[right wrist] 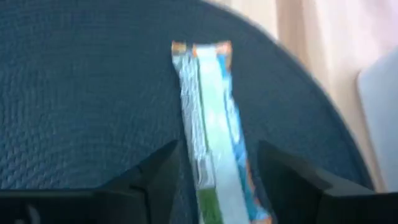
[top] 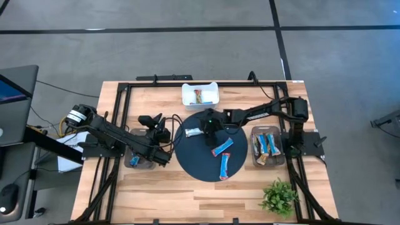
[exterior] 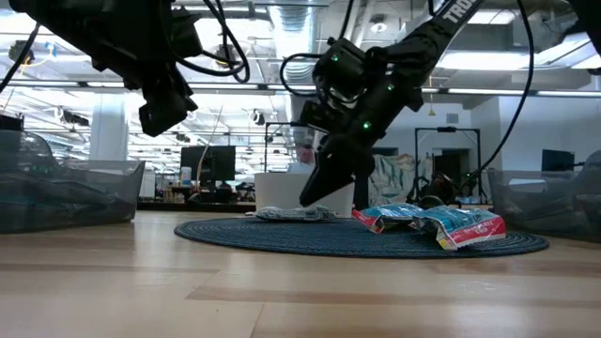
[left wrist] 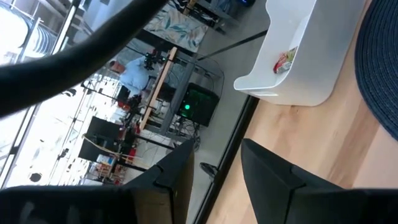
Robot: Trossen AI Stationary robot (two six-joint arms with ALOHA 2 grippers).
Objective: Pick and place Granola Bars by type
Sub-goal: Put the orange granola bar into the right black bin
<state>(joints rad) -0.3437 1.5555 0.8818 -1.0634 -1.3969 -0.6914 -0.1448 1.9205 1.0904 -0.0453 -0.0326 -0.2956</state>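
On the round dark blue mat [top: 187,156] lie three Granola Bars: a silver one [top: 192,132] and two blue ones with red ends [top: 222,147] [top: 224,165]. My right gripper [top: 207,134] slants down over the mat, open. In the right wrist view its fingers stand either side of the silver bar [right wrist: 208,112], which lies flat on the mat along the gap; they do not touch it. My left gripper [top: 160,124] hovers left of the mat, open and empty [left wrist: 214,155], pointing toward the white tray [left wrist: 298,68].
The white tray [top: 200,95] at the far edge holds two bars. A clear bin [top: 269,147] right of the mat holds several bars. Another clear bin [top: 139,160] on the left holds a blue one. A small green plant [top: 279,197] stands at the near right.
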